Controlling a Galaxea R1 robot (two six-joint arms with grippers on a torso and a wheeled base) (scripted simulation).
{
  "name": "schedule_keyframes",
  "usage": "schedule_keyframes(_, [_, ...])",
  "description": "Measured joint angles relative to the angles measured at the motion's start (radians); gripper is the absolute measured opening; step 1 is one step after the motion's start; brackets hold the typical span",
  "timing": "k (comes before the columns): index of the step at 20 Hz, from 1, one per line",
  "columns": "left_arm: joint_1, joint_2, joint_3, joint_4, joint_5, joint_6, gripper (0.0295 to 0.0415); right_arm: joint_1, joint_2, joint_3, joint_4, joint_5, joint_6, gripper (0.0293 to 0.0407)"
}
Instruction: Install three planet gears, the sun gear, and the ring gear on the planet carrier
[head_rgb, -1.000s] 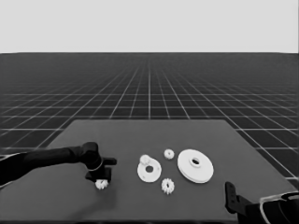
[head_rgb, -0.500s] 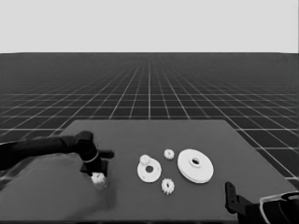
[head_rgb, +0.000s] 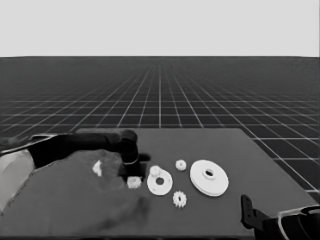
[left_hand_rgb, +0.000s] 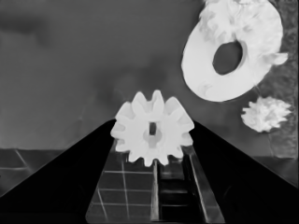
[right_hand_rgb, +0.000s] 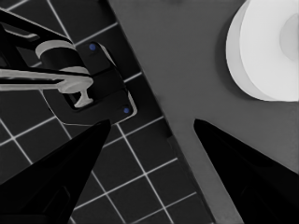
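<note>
left wrist view alone shows left end effector (left_hand_rgb: 153, 133) gripping a gear (left_hand_rgb: 152, 129).

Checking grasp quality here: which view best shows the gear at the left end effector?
The left wrist view: the gear sits large between the left end effector's fingers. The head view shows it small; the right wrist view misses it.

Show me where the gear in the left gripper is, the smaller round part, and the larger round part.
gear (left_hand_rgb: 153, 128), left wrist view, on its toothed face beside the centre hole.
smaller round part (head_rgb: 165, 187), head view, on its flat rim.
larger round part (head_rgb: 200, 181), head view, on its outer face.
</note>
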Motion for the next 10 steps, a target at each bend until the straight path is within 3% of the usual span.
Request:
schedule_keyframes(3, [-0.003,0.207,-0.175,-0.006,-0.001,-0.001,0.0312,0.000,0.000,0.000,0.000,0.000,0.000,0.0385])
schedule_keyframes(8, [-0.003,0.251,-0.231,-0.008,-0.004,0.011,0.0312,0.000,0.000,0.000,0.000,0.000,0.000,0.0385])
schedule_keyframes(10, [0.111,0.262,-0.286,0.105,-0.019,0.052,0.0312,0.000,0.000,0.000,0.000,0.000,0.000,0.0385])
